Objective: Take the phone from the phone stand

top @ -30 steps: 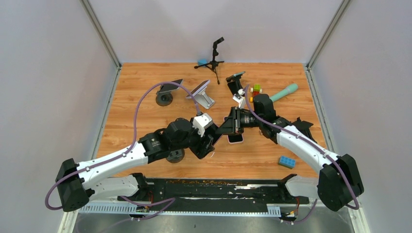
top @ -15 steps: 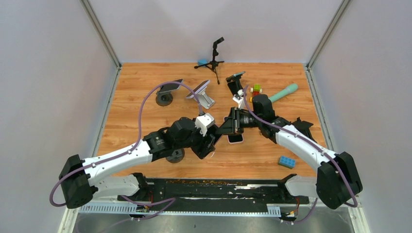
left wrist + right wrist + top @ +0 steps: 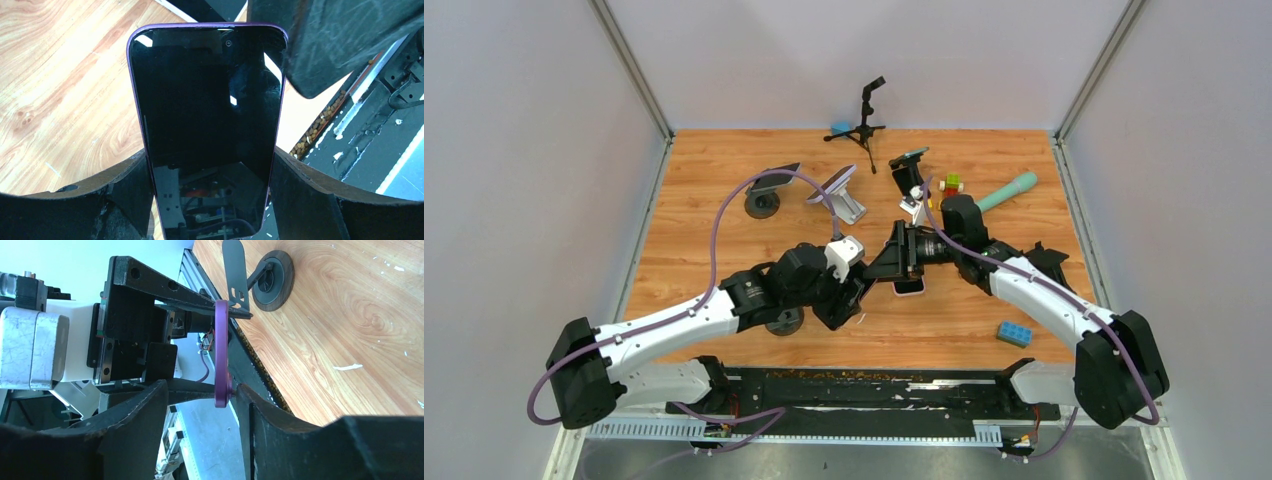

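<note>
My left gripper (image 3: 848,296) is shut on a purple phone (image 3: 207,115) with a black screen, its fingers (image 3: 125,185) pressing both long edges, and holds it above the table. In the right wrist view the phone (image 3: 221,350) shows edge-on. My right gripper (image 3: 887,264) is open with its jaws on either side of the phone's end (image 3: 200,390); one finger (image 3: 260,410) touches the phone, and the other stands apart from it. The black phone stand (image 3: 784,321) with a round base stands empty under my left arm, and it also shows in the right wrist view (image 3: 270,282).
Another phone (image 3: 909,286) lies flat below my right gripper. Three phone stands, (image 3: 839,190), (image 3: 909,165) and a small tripod (image 3: 865,118) are at the back. A teal cylinder (image 3: 1009,188), coloured blocks (image 3: 951,184) and a blue brick (image 3: 1014,333) are on the right.
My left arm has lowered slightly with the phone. My right gripper has opened around the phone's end.
</note>
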